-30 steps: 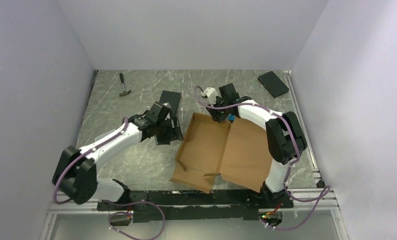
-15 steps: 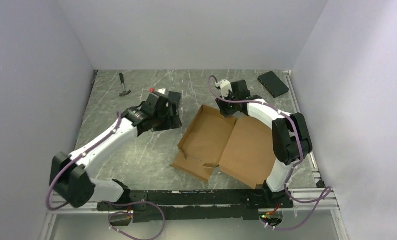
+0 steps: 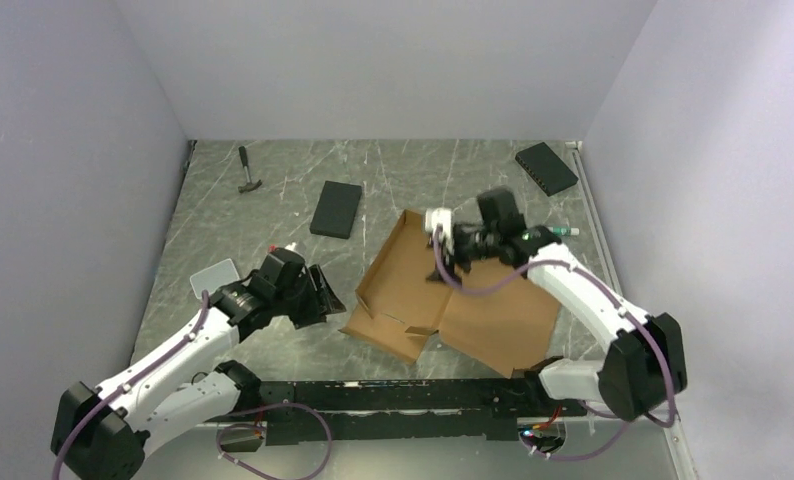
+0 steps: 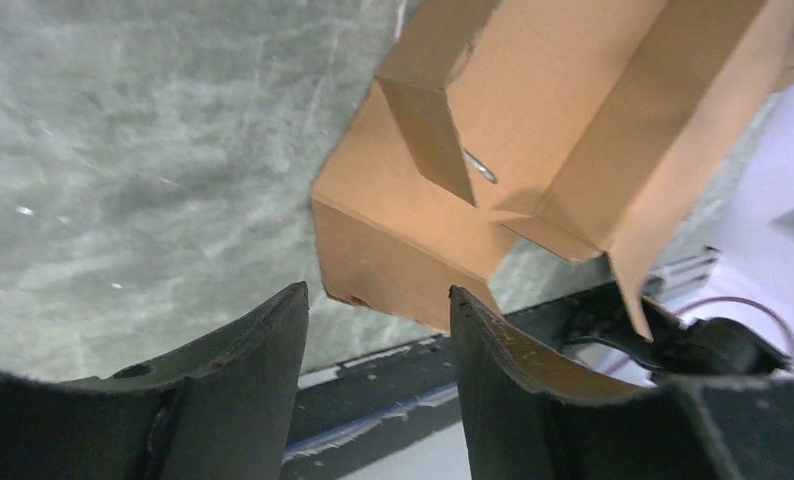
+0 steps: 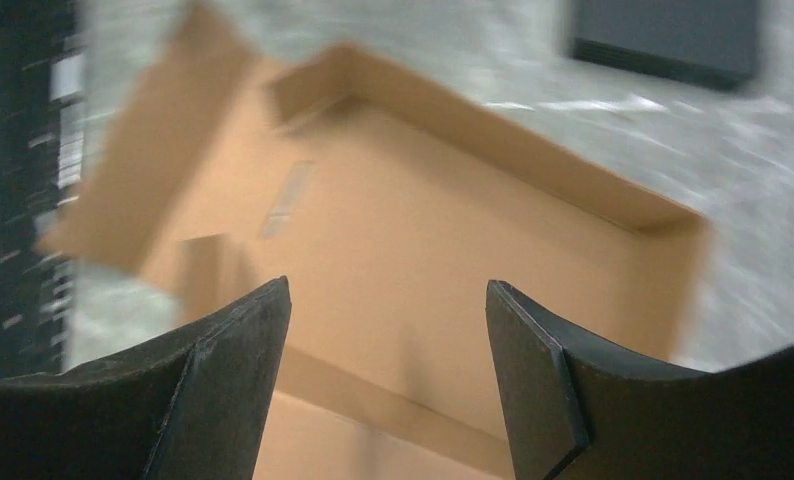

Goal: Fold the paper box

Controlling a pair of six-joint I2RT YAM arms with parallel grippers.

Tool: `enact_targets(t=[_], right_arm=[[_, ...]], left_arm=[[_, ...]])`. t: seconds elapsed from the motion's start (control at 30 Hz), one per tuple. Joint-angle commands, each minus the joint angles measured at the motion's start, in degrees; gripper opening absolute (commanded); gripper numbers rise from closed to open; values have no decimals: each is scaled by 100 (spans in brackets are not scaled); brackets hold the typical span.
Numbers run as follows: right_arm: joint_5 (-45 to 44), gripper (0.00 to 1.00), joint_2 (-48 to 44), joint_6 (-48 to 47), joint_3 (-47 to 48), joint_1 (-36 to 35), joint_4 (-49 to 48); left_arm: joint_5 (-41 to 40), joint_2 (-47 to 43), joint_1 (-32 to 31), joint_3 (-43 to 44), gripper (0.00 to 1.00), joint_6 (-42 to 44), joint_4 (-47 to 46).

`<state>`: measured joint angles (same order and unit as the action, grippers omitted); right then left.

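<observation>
Top view: your paper box (image 3: 453, 300) lies open, right of centre; left gripper (image 3: 318, 296) just beside its near-left corner; right gripper (image 3: 445, 262) over its tray; left wrist: fingers apart, box corner just beyond them; right wrist, blurred: fingers apart, tray seemingly below.

Two white-and-black arms
White links on left arm (image 3: 173, 355) and right arm (image 3: 575, 286), black joints, purple cables (image 3: 441, 268), black fingers (image 4: 243, 400).
</observation>
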<state>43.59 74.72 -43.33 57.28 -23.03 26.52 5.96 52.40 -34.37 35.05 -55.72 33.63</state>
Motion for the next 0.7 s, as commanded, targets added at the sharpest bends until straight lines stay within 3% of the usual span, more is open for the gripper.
enact_targets(t=[0.0, 0.23, 0.53, 0.6, 0.67], right_arm=[[1055, 75, -541, -1357, -898, -707, 435], [433, 67, 110, -1637, -756, -1407, 776], [396, 66, 257, -1491, -729, -1730, 717], [500, 66, 254, -1469, -691, -1748, 773], [586, 66, 214, -1428, -663, -1794, 801]], left_arm=[[680, -371, -5, -173, 58, -832, -242], [1020, -731, -203, -630, 61, -1593, -424], [1002, 541, -359, -399, 61, -1356, -976], [1011, 798, -368, -329, 57, -1300, -1084], [1042, 971, -369, -200, 43, -1209, -1095]])
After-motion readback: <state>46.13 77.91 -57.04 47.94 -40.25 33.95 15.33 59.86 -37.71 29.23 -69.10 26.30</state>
